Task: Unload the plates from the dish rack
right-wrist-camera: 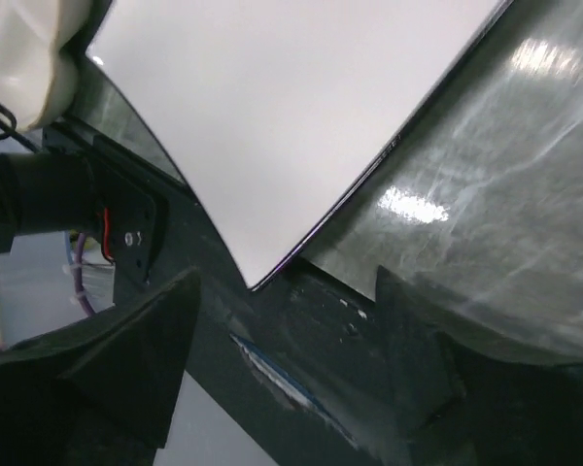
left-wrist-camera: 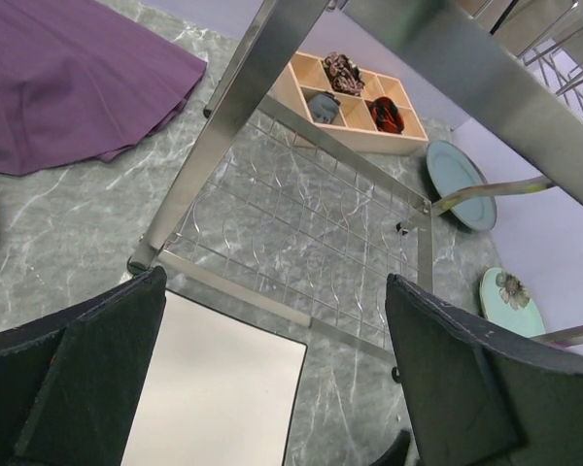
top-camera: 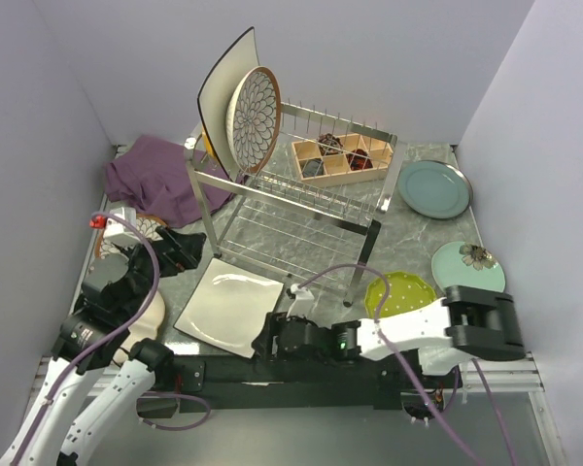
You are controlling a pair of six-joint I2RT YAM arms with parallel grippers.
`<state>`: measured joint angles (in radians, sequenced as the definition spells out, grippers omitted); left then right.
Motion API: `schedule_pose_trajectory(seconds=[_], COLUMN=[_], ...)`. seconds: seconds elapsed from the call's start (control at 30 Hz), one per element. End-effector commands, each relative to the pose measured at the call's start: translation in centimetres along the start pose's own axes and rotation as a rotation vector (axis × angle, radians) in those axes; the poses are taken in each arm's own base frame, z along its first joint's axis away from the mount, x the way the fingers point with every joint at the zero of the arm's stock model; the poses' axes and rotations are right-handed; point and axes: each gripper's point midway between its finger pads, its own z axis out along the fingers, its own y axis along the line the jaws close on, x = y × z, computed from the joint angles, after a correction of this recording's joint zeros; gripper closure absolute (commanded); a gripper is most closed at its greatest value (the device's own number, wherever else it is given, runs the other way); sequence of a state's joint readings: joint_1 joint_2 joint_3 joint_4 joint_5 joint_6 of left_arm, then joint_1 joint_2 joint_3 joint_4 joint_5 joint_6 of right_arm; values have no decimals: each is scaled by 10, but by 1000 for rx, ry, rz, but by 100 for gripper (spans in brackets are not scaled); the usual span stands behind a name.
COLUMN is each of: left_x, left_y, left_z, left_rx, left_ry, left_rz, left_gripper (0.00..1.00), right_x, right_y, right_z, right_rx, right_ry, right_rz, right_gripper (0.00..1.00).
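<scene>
The square cream plate (top-camera: 228,311) lay flat before the dish rack (top-camera: 301,209), seemingly unloaded, with the right gripper (right-wrist-camera: 287,291) spread just off its corner and the left gripper (left-wrist-camera: 277,282) gaping empty.

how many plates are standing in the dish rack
2: a cream square plate at the left end of the dish rack, and a round patterned plate in front of it. Another may be hidden behind them.
</scene>
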<state>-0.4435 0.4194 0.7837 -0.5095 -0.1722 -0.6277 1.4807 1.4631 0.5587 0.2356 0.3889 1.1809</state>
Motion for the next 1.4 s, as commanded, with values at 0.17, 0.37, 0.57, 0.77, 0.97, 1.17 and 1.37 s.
schedule_pose_trajectory(seconds=[0.17, 0.37, 0.57, 0.77, 0.97, 1.17, 1.37], left_x=[-93, -160, -205, -210, -205, -212, -202], left_y=[-83, -129, -149, -156, -168, -169, -182], left_z=[-22, -28, -34, -8, 10, 2, 10], left_rx=[259, 303, 306, 288, 246, 220, 39], left_ry=[-176, -238, -338, -320, -320, -358, -344], left_rz=[42, 127, 178, 225, 264, 259, 334], left_gripper=[6, 22, 29, 28, 30, 33, 31], right_x=[-107, -133, -148, -165, -176, -179, -182], right_y=[70, 113, 131, 138, 136, 136, 134], right_z=[-106, -162, -192, -211, -214, -213, -211], right_rx=[-79, -250, -332, -351, -335, -350, -333], right_ry=[-197, -205, -233, -285, -339, -377, -396], right_rz=[-268, -370, -376, -434, -457, -453, -443], right_gripper=[0, 0, 0, 0, 0, 0, 0])
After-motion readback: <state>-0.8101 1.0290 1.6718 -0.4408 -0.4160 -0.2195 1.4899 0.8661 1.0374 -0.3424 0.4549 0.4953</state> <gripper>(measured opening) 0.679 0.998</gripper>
